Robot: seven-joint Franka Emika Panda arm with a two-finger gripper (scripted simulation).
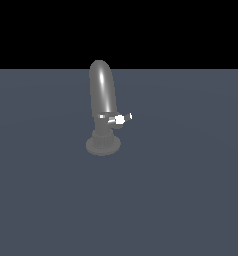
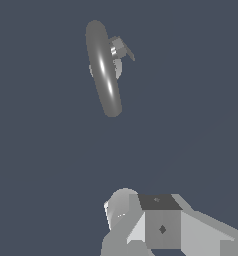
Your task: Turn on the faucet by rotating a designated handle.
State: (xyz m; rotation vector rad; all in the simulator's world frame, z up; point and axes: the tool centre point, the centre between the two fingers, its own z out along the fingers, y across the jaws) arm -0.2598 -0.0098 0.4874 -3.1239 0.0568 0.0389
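A dull grey faucet [image 1: 101,90] stands upright on the dark floor, with a tall arched spout and a ribbed round base [image 1: 103,145]. Its small bright handle [image 1: 122,119] sticks out from the neck toward the exterior view's right. In the wrist view I look down on the faucet [image 2: 103,70] from above and at a distance, with the handle [image 2: 120,48] beside the spout. No gripper fingers show in either view, and the arm is absent from the exterior view.
Blocky grey-white parts of the robot [image 2: 161,225] fill one edge of the wrist view, well away from the faucet. A flat slate-blue floor [image 1: 181,190] surrounds the faucet.
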